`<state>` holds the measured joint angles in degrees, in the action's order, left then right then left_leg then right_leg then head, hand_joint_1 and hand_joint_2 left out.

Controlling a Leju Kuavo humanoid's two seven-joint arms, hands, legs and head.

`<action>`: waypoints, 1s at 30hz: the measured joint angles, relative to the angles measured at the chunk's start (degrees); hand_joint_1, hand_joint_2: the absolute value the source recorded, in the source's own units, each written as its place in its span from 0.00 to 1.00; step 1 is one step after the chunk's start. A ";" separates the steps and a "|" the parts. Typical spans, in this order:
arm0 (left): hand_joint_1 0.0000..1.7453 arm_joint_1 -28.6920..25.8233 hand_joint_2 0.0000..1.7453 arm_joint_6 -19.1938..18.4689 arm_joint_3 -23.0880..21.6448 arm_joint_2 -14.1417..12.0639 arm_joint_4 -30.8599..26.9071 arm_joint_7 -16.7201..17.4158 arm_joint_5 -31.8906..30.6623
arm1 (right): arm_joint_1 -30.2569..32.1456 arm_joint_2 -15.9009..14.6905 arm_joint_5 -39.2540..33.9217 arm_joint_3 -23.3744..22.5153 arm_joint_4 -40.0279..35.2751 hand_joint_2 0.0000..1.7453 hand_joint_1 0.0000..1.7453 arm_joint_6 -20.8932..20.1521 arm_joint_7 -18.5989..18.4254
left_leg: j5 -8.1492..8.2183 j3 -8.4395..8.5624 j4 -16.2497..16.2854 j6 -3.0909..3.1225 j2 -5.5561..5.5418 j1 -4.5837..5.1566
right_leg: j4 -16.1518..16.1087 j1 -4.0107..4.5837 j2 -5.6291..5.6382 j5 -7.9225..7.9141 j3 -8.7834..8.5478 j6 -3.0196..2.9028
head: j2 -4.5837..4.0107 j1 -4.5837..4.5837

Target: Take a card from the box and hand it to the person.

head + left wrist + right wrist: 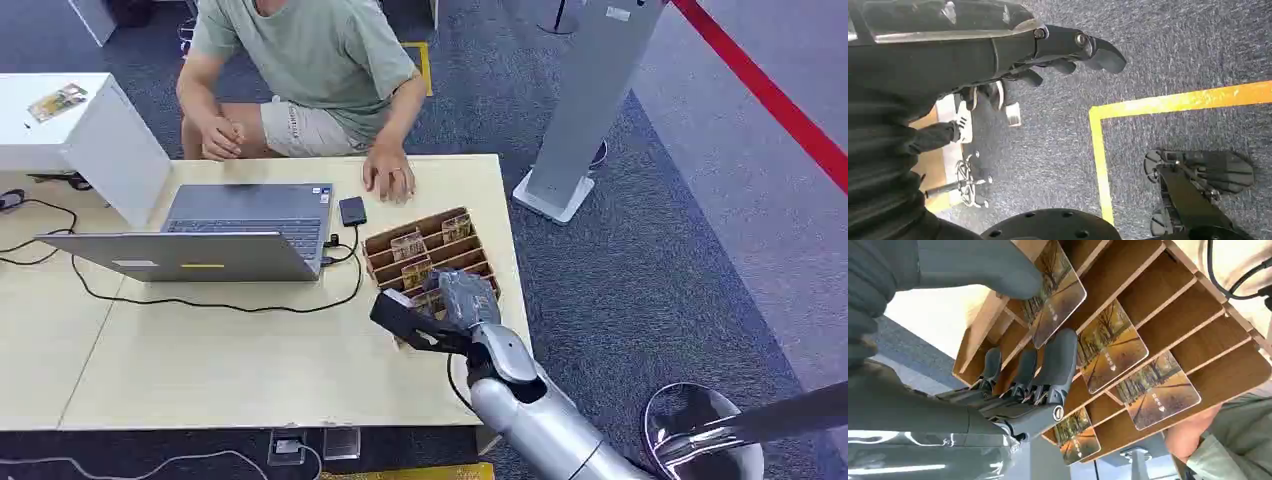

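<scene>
A wooden slotted box point(452, 243) stands on the table near its right edge, with several autumn-tree cards upright in its slots. My right hand point(440, 305) is at the box's near end. In the right wrist view its thumb point(993, 270) presses on the face of one card point(1058, 295) still standing in its slot, and its dark fingers point(1053, 360) close in at that card's other edge. More cards point(1110, 347) point(1158, 395) stand in the slots beyond. The person point(320, 60) sits across the table, one hand point(388, 178) resting flat by the box. My left hand point(1068, 50) hangs over the carpet, holding nothing.
An open laptop point(215, 240) sits left of the box, with a small black device point(351, 210) and cables beside it. A white cabinet point(70, 130) stands at the far left and a grey pillar point(590, 100) to the right. A yellow floor line point(1158, 102) runs under my left hand.
</scene>
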<state>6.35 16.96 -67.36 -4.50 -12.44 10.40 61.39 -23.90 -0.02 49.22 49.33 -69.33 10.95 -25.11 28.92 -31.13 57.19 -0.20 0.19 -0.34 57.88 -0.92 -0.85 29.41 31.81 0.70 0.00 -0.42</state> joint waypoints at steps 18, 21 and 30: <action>0.00 0.00 1.00 -0.20 0.00 0.00 0.00 0.00 0.02 | -0.11 0.39 -0.57 0.00 1.47 1.00 0.49 0.02 0.57 | 0.00 0.01 0.00 0.00 0.00 0.00 | 0.00 0.00 0.00 0.00 -0.01 0.00 | 0.00 0.04; 0.00 0.00 1.00 -0.20 0.00 0.00 0.00 0.00 -0.06 | -0.08 0.39 -0.57 -0.02 1.60 1.00 0.47 0.02 0.42 | 0.00 0.01 0.00 0.00 0.00 0.00 | 0.00 0.00 0.00 0.00 0.00 0.00 | 0.00 0.02; 0.00 0.00 1.00 -0.39 -0.02 0.00 0.00 -0.11 -1.16 | 0.20 0.22 -0.55 -0.50 1.62 1.00 0.48 0.22 -1.20 | 0.00 0.03 0.00 0.00 0.01 0.00 | 0.00 0.00 0.00 0.00 0.00 0.00 | 0.00 0.02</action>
<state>6.34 16.57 -67.38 -4.50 -12.44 10.29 60.24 -23.70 0.20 48.68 48.83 -67.71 11.17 -26.32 28.92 -31.10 57.19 -0.20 0.20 -0.34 57.87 -0.92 -0.85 29.41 31.80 0.70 0.00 -0.39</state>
